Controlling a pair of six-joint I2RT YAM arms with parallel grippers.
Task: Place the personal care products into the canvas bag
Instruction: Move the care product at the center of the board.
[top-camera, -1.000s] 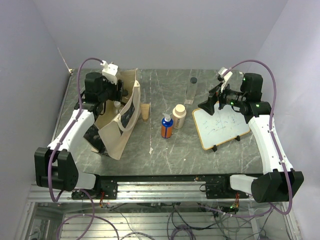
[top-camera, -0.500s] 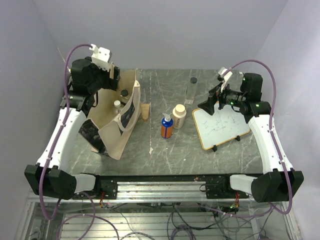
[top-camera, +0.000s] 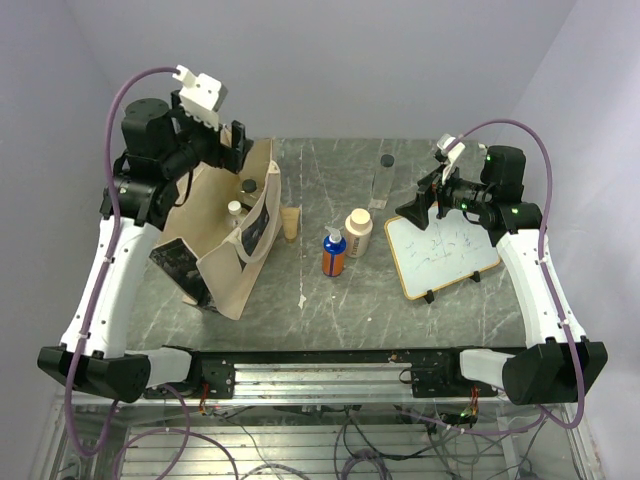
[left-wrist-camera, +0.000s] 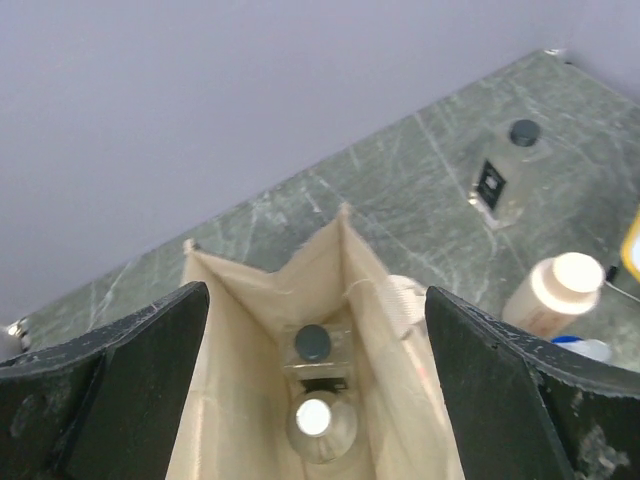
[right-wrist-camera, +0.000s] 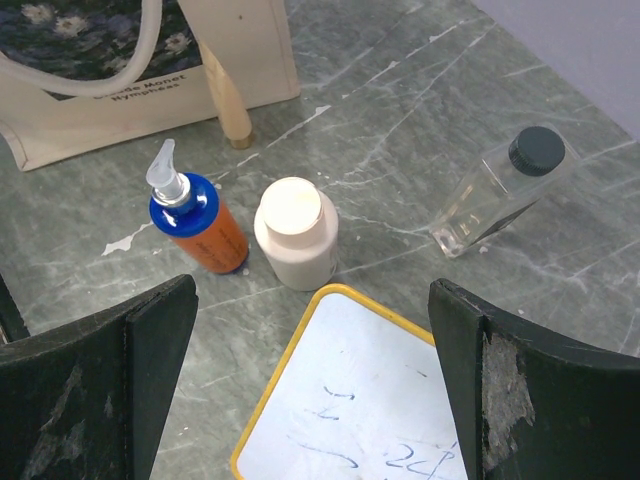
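The canvas bag (top-camera: 228, 262) stands open at the left of the table. Inside it, in the left wrist view, a clear bottle with a dark cap (left-wrist-camera: 313, 345) stands behind a silver bottle with a white cap (left-wrist-camera: 318, 420). My left gripper (top-camera: 232, 146) hangs open and empty above the bag's mouth (left-wrist-camera: 262, 300). A blue-and-orange bottle (right-wrist-camera: 195, 228), a cream wide-lidded bottle (right-wrist-camera: 295, 238) and another clear bottle with a dark cap (right-wrist-camera: 498, 190) stand on the table. My right gripper (right-wrist-camera: 312, 300) is open and empty, above the edge of the whiteboard and just short of the cream bottle.
A wood-framed whiteboard (top-camera: 442, 255) lies at the right, under my right arm. A small tan cone-shaped piece (top-camera: 290, 223) stands next to the bag. The table (top-camera: 340, 300) ends at a rail along the near edge.
My left gripper has opened wide and risen up and back to the left, out of the bag, leaving the dark-capped bottle inside. The right arm has not moved.
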